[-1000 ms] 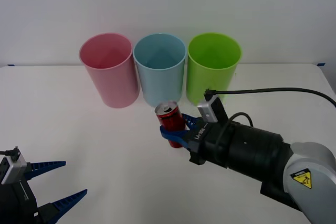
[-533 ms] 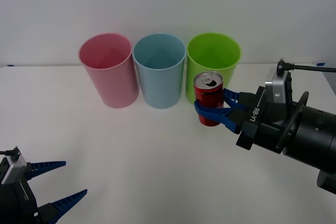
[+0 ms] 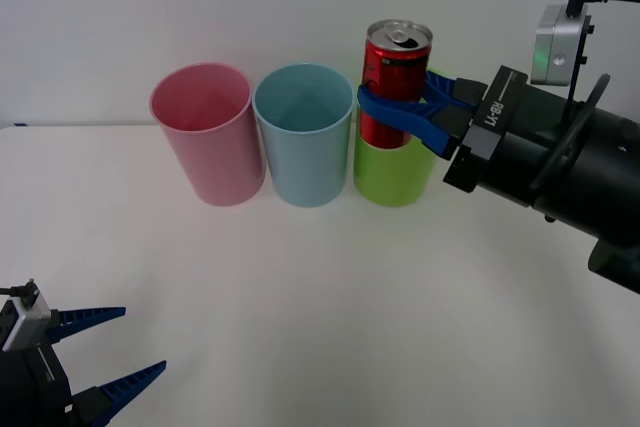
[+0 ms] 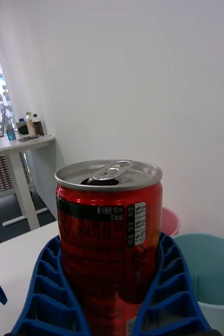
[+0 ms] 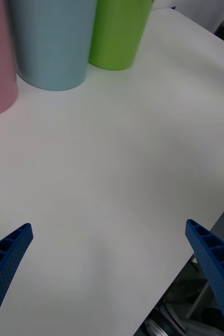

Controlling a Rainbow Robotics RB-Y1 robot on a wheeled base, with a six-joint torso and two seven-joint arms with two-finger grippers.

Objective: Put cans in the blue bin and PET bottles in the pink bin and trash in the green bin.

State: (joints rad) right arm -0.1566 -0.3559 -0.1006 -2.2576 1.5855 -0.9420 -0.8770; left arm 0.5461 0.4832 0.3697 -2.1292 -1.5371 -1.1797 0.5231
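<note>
Two blue ribbed fingers (image 3: 400,112) of the right gripper (image 3: 393,114) are clamping the red can (image 3: 395,82) around its lower half, one on each side, and are holding it upright in the air with its opened silver top facing up. In the right wrist view the fingers (image 4: 49,286) are cupping the can (image 4: 110,236) from both sides, the label's small white print sitting just above them. Beyond the fingers and lower down, the green bin (image 3: 395,172) is standing on the white table (image 3: 320,277), partly hidden behind the can in the front view; the can's base is showing in front of that bin's upper part, though whether it is directly over the opening cannot be told. Further out from the fingers, toward the robot's left, the blue bin (image 3: 303,147) is standing just beside the green one, and the pink bin (image 3: 205,145) is standing just beside the blue one, all three upright in a row near the wall. Well apart from these, at the table's near edge on the robot's left side, the left gripper (image 3: 105,352) is hanging idle with its fingers (image 5: 7,254) spread wide apart, gripping nothing.
</note>
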